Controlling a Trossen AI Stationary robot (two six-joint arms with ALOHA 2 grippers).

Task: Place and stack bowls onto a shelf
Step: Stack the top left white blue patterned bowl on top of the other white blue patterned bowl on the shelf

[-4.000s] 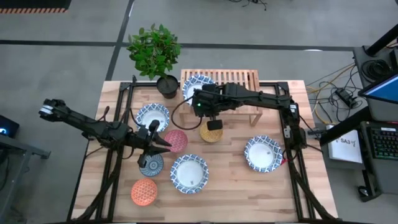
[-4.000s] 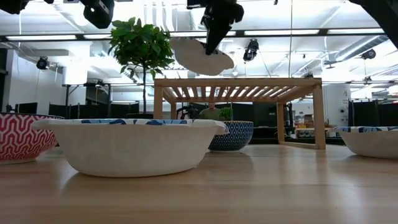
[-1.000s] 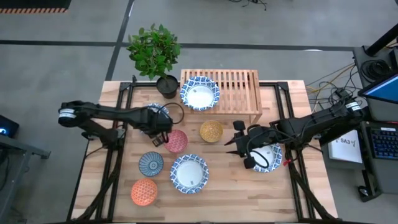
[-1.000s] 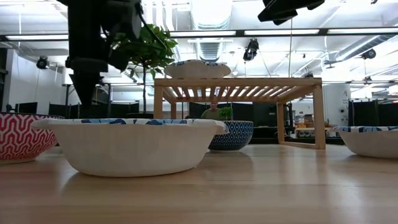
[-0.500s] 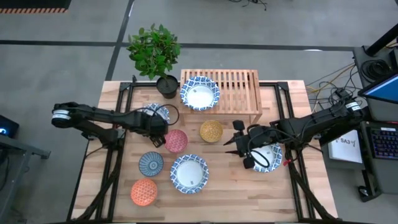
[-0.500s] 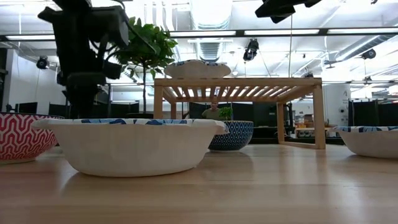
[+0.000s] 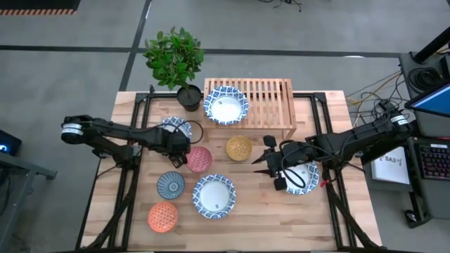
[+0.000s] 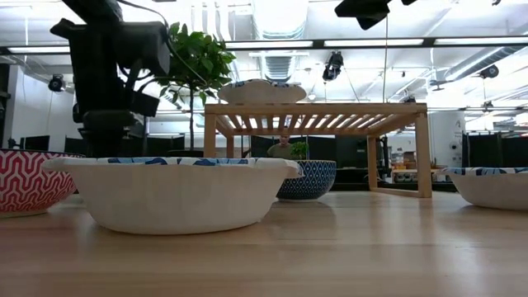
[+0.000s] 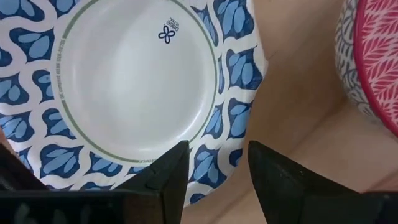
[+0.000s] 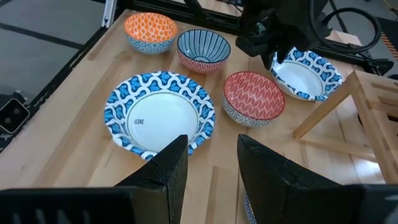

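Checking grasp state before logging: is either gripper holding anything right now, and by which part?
Nothing is held. The left gripper is open over the rim of a wide bowl, not closed on it. The right gripper is open and empty.

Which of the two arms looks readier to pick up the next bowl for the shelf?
Probably the left: the left gripper hangs open right at the rim of a blue-white bowl, while the right gripper sits open beside its bowl.

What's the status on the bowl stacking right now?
Left tool open over a blue-white bowl. Right tool open, empty. One bowl on shelf. Nothing in the way.
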